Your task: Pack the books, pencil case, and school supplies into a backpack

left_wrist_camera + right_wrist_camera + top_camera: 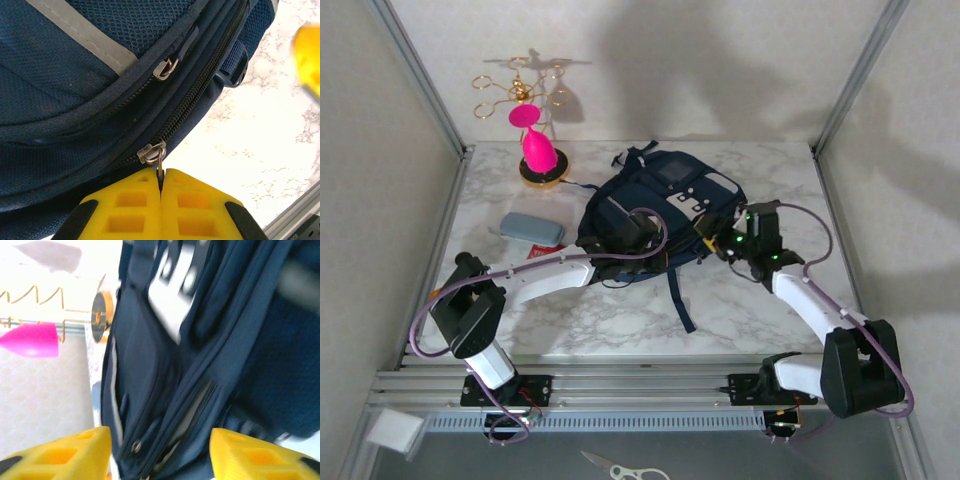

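The navy backpack (665, 205) lies in the middle of the table. My left gripper (638, 236) rests on its near side. In the left wrist view the left gripper (161, 176) is shut on the thin metal pull of a zip slider (151, 152) on the backpack (75, 90). My right gripper (722, 246) is at the bag's right side. It stands open (160, 455), with the backpack (150, 365) ahead and nothing between its fingers. A zip gap (197, 407) shows a pale strip inside. The grey-blue pencil case (532, 228) lies left of the bag. The books are hidden.
A gold wire stand with a pink cone (537, 145) is at the back left, and the pink cone (32, 340) also appears from the right wrist. A dark strap (680, 300) trails toward the near edge. Scissors (620, 467) lie below the rail. Metal frame posts flank the table.
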Robot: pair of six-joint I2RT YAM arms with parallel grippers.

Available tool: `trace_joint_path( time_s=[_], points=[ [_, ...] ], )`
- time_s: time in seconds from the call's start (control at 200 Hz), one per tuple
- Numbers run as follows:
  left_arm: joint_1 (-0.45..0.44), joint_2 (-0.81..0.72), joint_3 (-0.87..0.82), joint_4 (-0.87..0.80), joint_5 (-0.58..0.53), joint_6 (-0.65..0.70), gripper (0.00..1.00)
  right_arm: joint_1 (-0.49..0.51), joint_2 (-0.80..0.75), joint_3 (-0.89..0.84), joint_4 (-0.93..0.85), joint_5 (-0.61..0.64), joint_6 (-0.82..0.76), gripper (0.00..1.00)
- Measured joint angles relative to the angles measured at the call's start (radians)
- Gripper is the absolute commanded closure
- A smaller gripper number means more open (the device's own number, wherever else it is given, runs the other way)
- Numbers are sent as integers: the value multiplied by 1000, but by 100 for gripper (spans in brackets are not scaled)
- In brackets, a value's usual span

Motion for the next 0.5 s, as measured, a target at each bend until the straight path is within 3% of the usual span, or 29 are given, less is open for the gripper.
trace_joint_path(
  time_s=[0.195, 0.305, 0.411, 0.501],
  points=[
    [0, 0, 0, 1, 0, 7, 100, 151, 81, -32, 87, 52, 166, 56],
    [0, 0, 0, 1, 0, 11, 100, 176, 172, -8, 153, 71, 239, 71],
    [1, 0, 0, 0, -9, 20, 100, 188, 206, 0, 193, 97, 285, 91],
    [1, 0, 0, -6, -26, 34, 100, 188, 204, 0, 200, 108, 295, 100]
  ],
)
